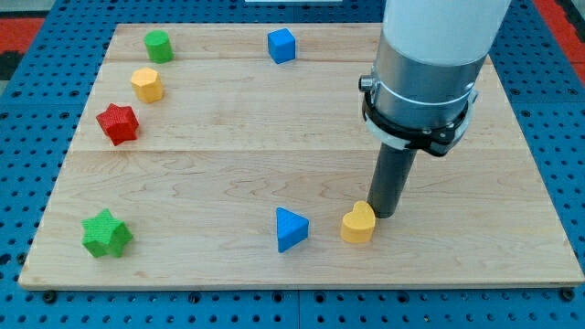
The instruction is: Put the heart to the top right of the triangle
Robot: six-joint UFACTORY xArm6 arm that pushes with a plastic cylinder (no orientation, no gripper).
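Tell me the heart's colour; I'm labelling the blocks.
Yellow. The heart shows plainly in the camera view, right of the blue triangle, with my tip against it.

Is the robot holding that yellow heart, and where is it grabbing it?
Nothing is held. My tip is only a straight dark rod, so it cannot grab. It stands right beside the yellow heart block, at its upper right edge, set to push it.

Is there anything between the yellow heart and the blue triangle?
No. In the camera view, only bare wooden board separates the yellow heart from the blue triangle.
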